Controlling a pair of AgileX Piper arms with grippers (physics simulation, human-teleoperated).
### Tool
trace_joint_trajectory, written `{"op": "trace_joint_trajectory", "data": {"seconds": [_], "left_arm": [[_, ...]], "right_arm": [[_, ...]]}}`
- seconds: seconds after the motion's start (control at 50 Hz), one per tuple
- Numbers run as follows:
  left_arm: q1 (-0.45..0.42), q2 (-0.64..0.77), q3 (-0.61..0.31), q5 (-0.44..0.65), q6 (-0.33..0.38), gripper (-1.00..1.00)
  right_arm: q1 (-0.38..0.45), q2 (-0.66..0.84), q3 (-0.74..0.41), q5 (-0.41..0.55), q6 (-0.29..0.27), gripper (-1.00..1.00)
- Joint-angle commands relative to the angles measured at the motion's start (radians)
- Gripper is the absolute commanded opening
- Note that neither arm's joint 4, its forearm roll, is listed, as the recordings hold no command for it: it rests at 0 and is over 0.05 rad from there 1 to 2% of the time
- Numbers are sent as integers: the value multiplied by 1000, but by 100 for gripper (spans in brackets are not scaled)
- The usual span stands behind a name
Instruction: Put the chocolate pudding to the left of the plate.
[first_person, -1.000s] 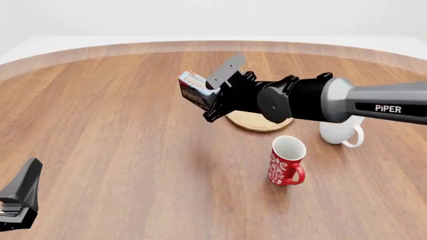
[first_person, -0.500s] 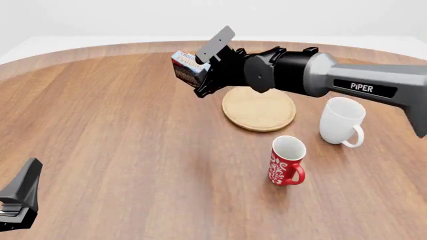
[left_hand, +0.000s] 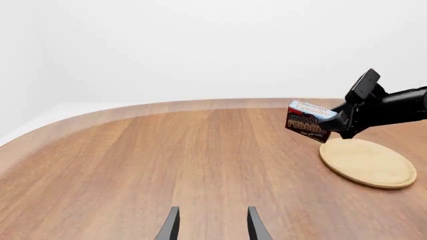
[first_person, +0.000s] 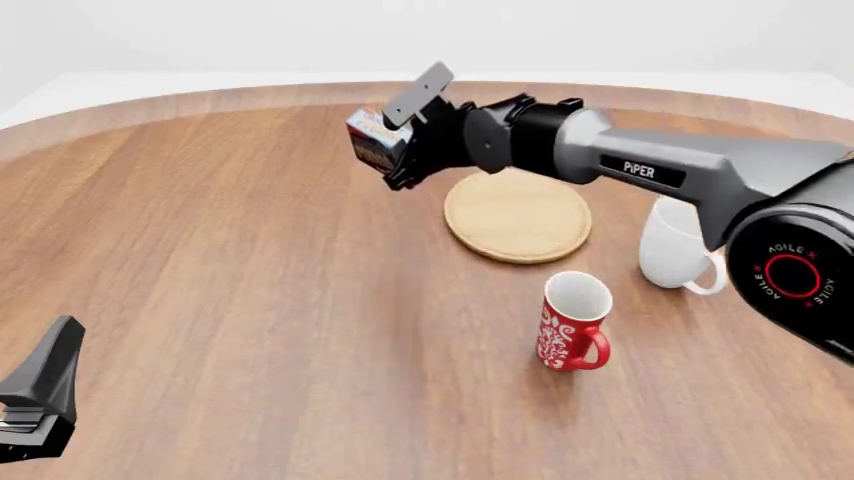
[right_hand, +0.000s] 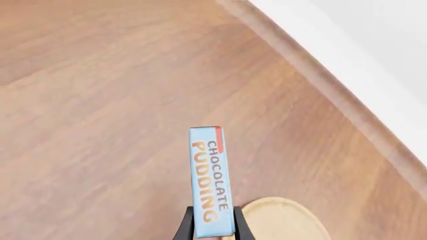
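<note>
Carried farther toward the table's far edge, the chocolate pudding (first_person: 372, 141) (clamped in the right gripper (first_person: 396, 150)) now needs lowering left of the plate (first_person: 518, 217)

We are seeing a dark-brown chocolate pudding (first_person: 372, 142) box with a light-blue top and orange letters. We are noticing the light-tan plate (first_person: 518, 217), a white mug (first_person: 679, 244), and a red mug (first_person: 574, 322) carrying a white flower pattern and a white inside. The table (first_person: 227, 270) is showing warm brown wood grain. The right arm (first_person: 641, 165) is looking grey and black.
</note>
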Motion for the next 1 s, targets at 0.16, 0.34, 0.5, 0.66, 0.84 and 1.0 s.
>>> {"op": "trace_joint_trajectory", "data": {"seconds": [0.16, 0.34, 0.5, 0.66, 0.84, 1.0], "left_arm": [[0, 0, 0, 0, 0, 100], [0, 0, 0, 0, 0, 100], [0, 0, 0, 0, 0, 100], [0, 0, 0, 0, 0, 100], [0, 0, 0, 0, 0, 100], [0, 0, 0, 0, 0, 100]], "right_arm": [[-24, 87, -60, 11, 5, -100], [-21, 100, -52, 2, 8, -100], [-13, 111, -39, -8, 18, -100], [-6, 121, -22, -20, 27, -100], [-7, 148, -39, -17, 32, -100], [-5, 177, -54, -20, 44, -100]]}}
